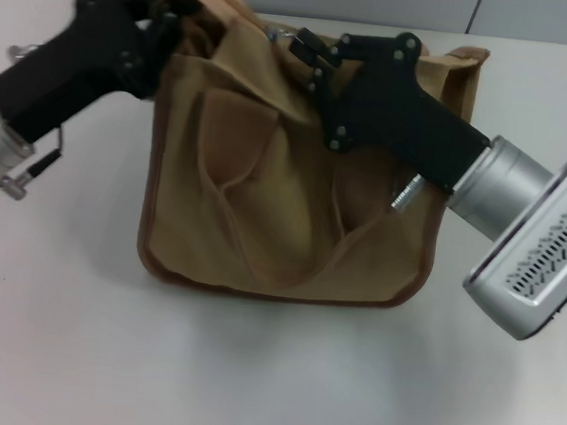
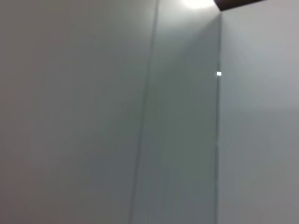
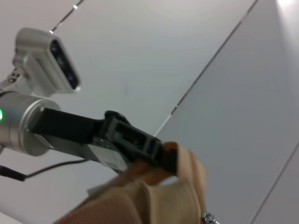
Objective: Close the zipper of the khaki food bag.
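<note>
The khaki food bag (image 1: 285, 193) stands upright on the white table, one looped handle hanging down its front. My left gripper (image 1: 174, 9) is at the bag's top left corner, shut on the fabric and holding it up; it also shows in the right wrist view (image 3: 164, 154), pinching the tan cloth (image 3: 154, 200). My right gripper (image 1: 307, 54) is over the top edge near the middle, shut on the small silver pull tab (image 1: 288, 38) of the zipper. The zipper track itself is mostly hidden behind the arm and the folded fabric.
The white table (image 1: 248, 370) extends in front of and beside the bag. A grey panelled wall (image 2: 149, 112) stands behind it. The left wrist view shows only that wall.
</note>
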Controlling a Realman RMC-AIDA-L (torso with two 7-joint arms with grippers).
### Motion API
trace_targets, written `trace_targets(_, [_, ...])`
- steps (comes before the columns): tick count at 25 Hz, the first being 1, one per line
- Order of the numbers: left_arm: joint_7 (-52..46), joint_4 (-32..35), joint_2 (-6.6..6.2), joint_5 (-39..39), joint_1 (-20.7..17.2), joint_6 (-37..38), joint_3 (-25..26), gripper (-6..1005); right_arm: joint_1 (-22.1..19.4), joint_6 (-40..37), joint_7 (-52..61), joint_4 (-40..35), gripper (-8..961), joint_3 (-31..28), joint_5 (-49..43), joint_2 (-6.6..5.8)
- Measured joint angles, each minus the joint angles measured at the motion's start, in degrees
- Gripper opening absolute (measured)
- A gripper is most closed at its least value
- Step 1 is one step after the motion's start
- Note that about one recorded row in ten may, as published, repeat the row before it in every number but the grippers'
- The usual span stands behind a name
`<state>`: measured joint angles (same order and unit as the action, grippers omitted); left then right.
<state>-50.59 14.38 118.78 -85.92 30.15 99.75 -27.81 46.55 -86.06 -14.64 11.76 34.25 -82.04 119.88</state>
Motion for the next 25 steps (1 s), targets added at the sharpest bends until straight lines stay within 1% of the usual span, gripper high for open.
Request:
trace_targets(2, [0.0, 0.2, -0.03, 0.7, -0.7, -0.1, 0.0, 88, -0.5, -0.1, 0.3, -0.1, 2, 0.0, 0.0, 0.00])
trace_targets(5, [0.1, 0.5, -0.13, 1.5, -2.2, -0.3, 0.1, 89, -2.5, -0.4, 1.0, -0.6, 1, -0.2, 0.2, 0.00])
trace_targets(9, [0.1, 1.0, -0.19, 1.6, -3.8, -0.6, 0.7, 92, -4.1, -0.9, 1.3, -0.8, 1, -0.6, 0.2, 0.00])
trace_targets(11, [0.1, 1.0, -0.26, 1.6, -4.4, -0.9, 0.9, 93, -6.0, -1.5, 3.4, -1.7, 1, -0.7, 0.3, -0.10])
trace_targets(13, [0.1, 1.0, -0.28, 1.7, -4.7, -1.0, 0.9, 94, -7.5, -2.0, 6.6, -3.4, 0, -0.7, 0.3, -0.16])
trace_targets(14, [0.1, 1.0, -0.28, 1.7, -4.7, -1.0, 0.9, 95, -7.5, -2.0, 6.6, -3.4, 0, -0.7, 0.3, -0.16])
trace_targets(15, [0.1, 1.1, -0.30, 1.7, -4.8, -1.1, 0.9, 95, -9.3, -2.8, 11.4, -5.9, 0, -0.7, 0.3, -0.17])
trace_targets(18, [0.0, 1.1, -0.30, 1.8, -4.9, -1.1, 0.9, 97, -11.9, -3.7, 17.7, -9.4, 0, -0.4, 0.1, -0.31])
trace_targets(19, [0.0, 1.1, -0.31, 1.8, -5.0, -1.1, 0.9, 98, -11.9, -3.7, 17.7, -9.4, 0, -0.4, 0.1, -0.31])
trace_targets(20, [-0.1, 1.1, -0.31, 1.8, -5.0, -1.1, 0.9, 98, -13.5, -4.0, 19.9, -11.2, 0, -0.5, 0.2, -0.35])
trace_targets(22, [-0.2, 1.1, -0.31, 1.8, -5.0, -1.1, 0.9, 99, -14.3, -4.1, 20.4, -11.9, -1, -0.5, 0.2, -0.34])
trace_targets(23, [-0.2, 1.1, -0.31, 1.9, -5.0, -1.2, 0.9, 100, -15.7, -4.1, 21.2, -12.7, -1, -0.8, 0.4, -0.35])
trace_targets(25, [-0.3, 1.1, -0.32, 1.9, -5.0, -1.2, 0.8, 101, -16.2, -4.0, 21.6, -12.9, -1, -1.1, 0.6, -0.41])
